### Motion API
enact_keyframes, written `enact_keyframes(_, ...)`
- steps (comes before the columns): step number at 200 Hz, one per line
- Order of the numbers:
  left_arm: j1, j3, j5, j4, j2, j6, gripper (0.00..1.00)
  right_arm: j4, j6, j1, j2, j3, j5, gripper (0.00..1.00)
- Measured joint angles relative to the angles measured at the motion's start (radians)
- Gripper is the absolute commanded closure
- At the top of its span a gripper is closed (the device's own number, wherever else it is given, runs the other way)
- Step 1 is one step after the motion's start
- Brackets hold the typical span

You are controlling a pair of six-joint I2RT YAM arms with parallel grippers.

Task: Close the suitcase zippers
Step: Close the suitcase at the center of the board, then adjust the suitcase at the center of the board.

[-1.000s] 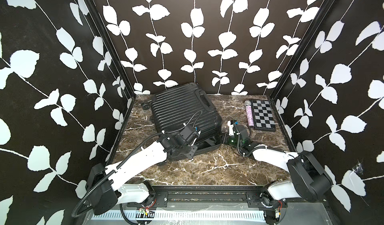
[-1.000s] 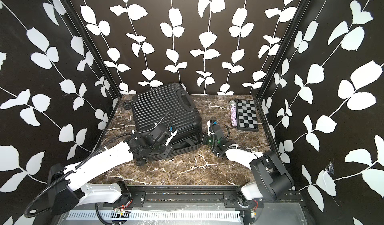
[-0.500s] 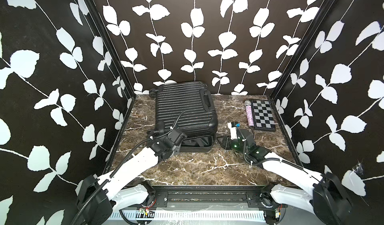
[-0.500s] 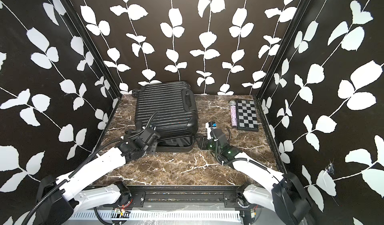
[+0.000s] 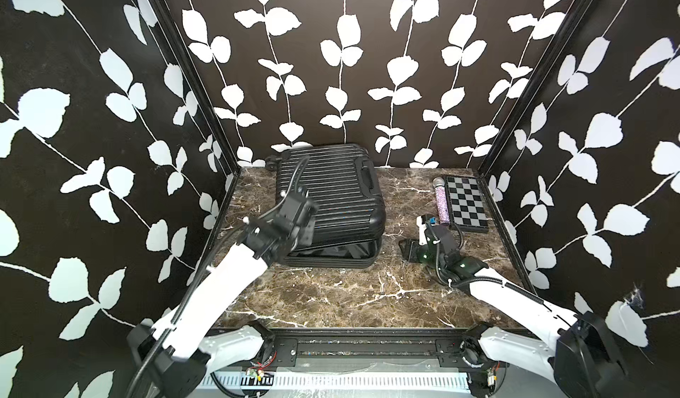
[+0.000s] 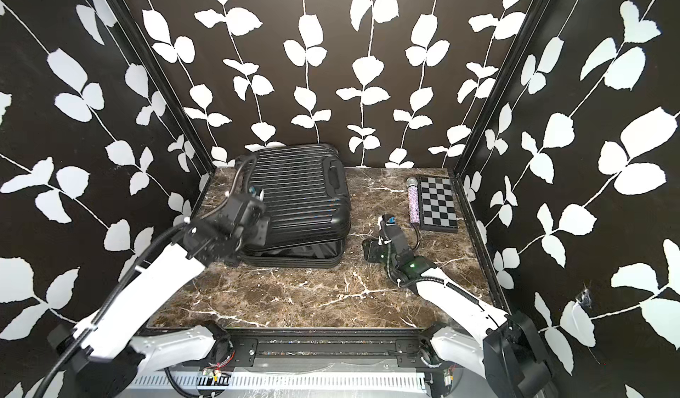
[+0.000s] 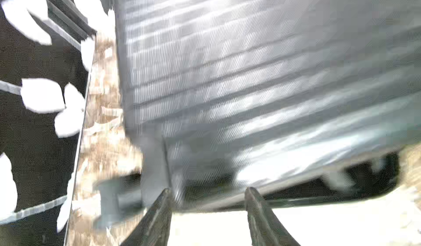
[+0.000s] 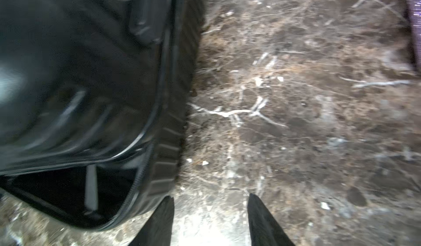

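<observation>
Black zippers (image 8: 134, 185), distinct only from right wrist

One suitcase (image 5: 331, 193), counted as two ribbed shells, with one handle (image 5: 368, 174) on top and two wheels (image 5: 271, 163) in sight. One zipper track (image 8: 169, 78) around the rim; pulls too small to count. One checkered box (image 5: 465, 204). One glittery microphone (image 5: 441, 204). Two robot arms, left arm (image 5: 228, 278) and right arm (image 5: 515, 300), one pair of jaws apiece. One marble bench (image 5: 331, 296).
</observation>
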Motion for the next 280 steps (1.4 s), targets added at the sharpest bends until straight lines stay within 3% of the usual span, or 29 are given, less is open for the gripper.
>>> enact_keyframes(33, -0.076, 0.298, 0.059, 0.01, 0.251, -0.011, 0.4, -0.025, -0.008, -0.014, -0.001, 0.0, -0.007, 0.48)
enact_keyframes(89, -0.121, 0.782, 0.159, -0.004, 0.678, -0.041, 0.4, -0.054, -0.008, -0.045, -0.073, -0.033, -0.006, 0.47)
enact_keyframes(136, -0.13, 1.071, 0.157, -0.018, 0.941, -0.07, 0.36, -0.06, -0.002, -0.05, -0.099, -0.069, -0.019, 0.47)
enact_keyframes(182, -0.123, 1.148, 0.08, -0.019, 1.059, -0.064, 0.37, -0.045, 0.02, -0.05, -0.099, -0.096, -0.052, 0.47)
enact_keyframes(280, -0.106, 1.161, 0.087, -0.03, 1.136, -0.011, 0.48, -0.011, 0.043, -0.05, -0.103, -0.108, -0.098, 0.47)
